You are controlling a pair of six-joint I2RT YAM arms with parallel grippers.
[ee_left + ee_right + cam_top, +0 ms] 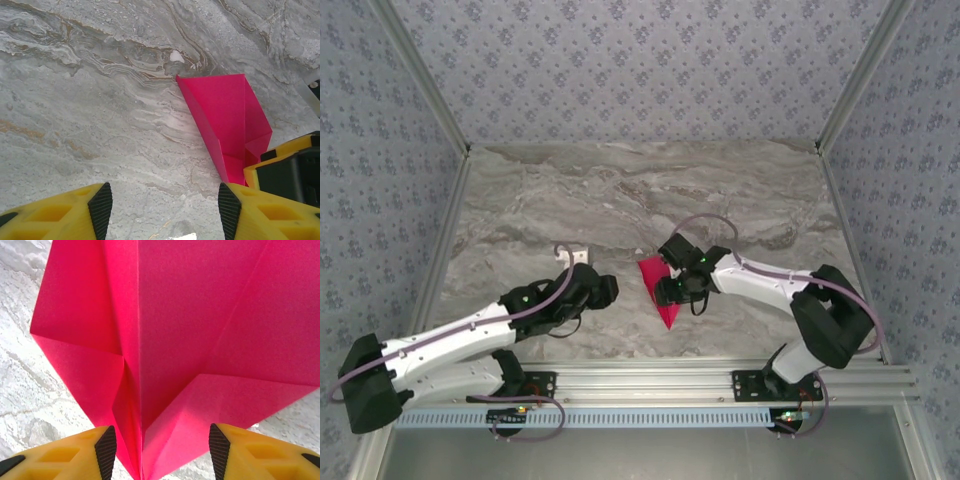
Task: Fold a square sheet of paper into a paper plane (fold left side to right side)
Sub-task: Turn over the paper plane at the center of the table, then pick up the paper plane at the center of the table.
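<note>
The magenta-pink paper plane (661, 288) lies folded on the marble table, a pointed dart with a raised centre crease and flaps on both sides (190, 330). My right gripper (668, 272) hovers right over it, open; the crease and narrow end sit between the fingers (162, 450) and neither pad touches the paper. My left gripper (607, 290) stands open just left of the plane with bare marble between its pads (165, 210). In the left wrist view the plane (225, 115) lies ahead to the right, beside a yellow finger of the right gripper (285, 170).
A small white piece (578, 256) rests on the table behind the left arm. Patterned walls and metal frame posts close in the table on three sides; an aluminium rail (650, 378) runs along the near edge.
</note>
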